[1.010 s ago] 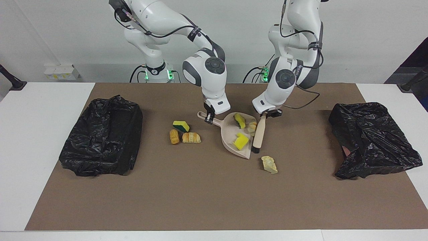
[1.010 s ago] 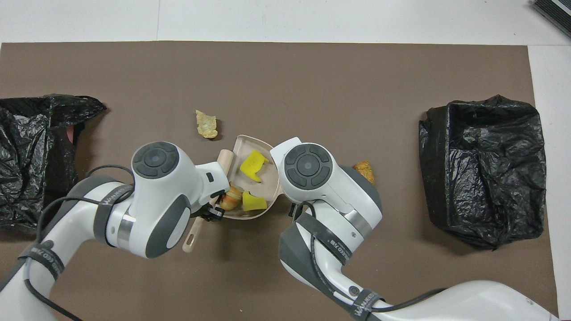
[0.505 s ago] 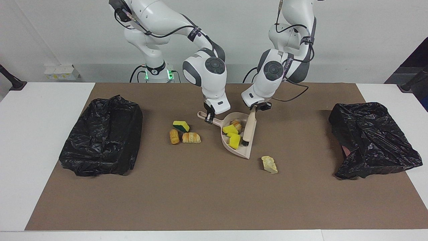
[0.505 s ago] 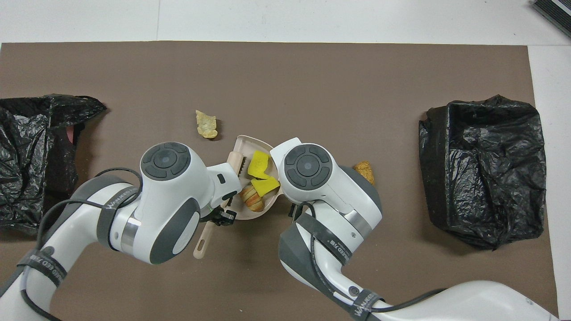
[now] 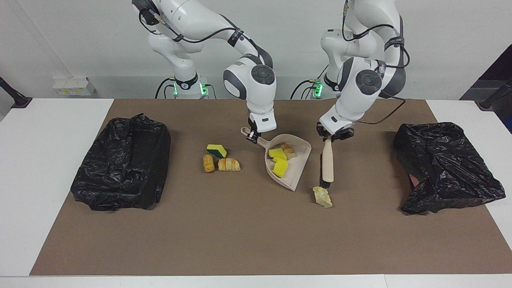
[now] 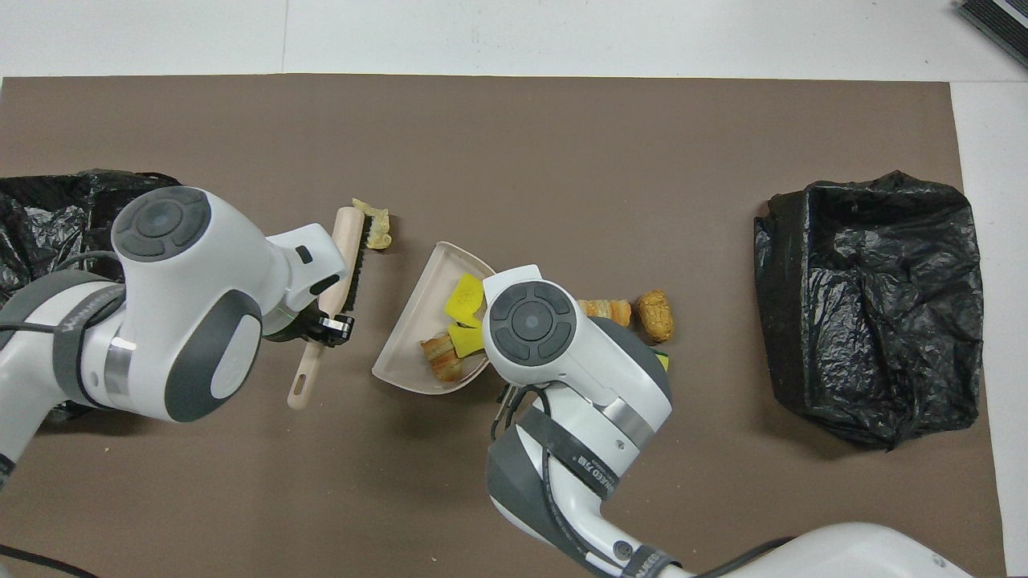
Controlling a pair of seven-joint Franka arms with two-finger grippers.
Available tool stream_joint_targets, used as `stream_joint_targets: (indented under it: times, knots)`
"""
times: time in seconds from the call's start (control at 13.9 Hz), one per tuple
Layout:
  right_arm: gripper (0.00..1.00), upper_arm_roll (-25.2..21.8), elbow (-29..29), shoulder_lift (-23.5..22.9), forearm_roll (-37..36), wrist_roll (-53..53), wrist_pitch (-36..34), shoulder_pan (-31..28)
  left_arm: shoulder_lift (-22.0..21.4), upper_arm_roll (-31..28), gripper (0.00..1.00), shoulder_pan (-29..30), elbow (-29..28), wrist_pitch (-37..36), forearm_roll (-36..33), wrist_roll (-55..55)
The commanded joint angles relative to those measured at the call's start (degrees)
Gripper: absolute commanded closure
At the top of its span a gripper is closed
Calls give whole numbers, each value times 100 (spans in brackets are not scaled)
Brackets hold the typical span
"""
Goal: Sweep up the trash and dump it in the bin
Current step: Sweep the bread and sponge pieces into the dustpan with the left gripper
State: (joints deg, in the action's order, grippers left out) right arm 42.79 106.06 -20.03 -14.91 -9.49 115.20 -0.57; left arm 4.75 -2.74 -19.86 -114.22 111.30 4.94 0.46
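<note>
Left gripper (image 5: 331, 137) clamps the brush (image 5: 327, 165) handle, bristles at the pale scrap (image 5: 322, 197) — seemingly touching. Right gripper (image 5: 252, 136), closed on the dustpan (image 5: 296, 173) handle, tilts the pan, mid-mat, keeping sponge chunks (image 5: 279, 162) in.

Two glossy white robot arms with dark grey joint bands and round grey end caps — black cables strapped along them, green lights glowing at their bases.
</note>
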Motion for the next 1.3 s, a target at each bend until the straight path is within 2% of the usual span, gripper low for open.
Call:
stream_joint_targets:
  times: [0.0,0.14,0.36,0.65,0.94,1.08,1.23]
  knots:
    - [100,62,214,236,103,413,-41,-66,568,45,100,369,425,207,-115,-414]
    - [100,71,214,245,94,413,-33,-66,930,45,100,544,558,628,-212,-494]
    - [100,63,223,236,103,421,11,-66,949,54,100,493,401,727,-204,-836]
    - [100,71,240,236,103,430,47,-66,545,80,100,-226,-275,612,-204,-829]
    - [100,71,240,236,103,430,55,-66,264,98,100,-1009,-513,287,-195,-460]
    - [100,71,240,236,103,430,47,-66,202,80,100,-1203,-584,322,-195,-258]
    - [100,71,240,236,103,430,47,-66,228,71,100,-1099,-575,375,-195,-266]
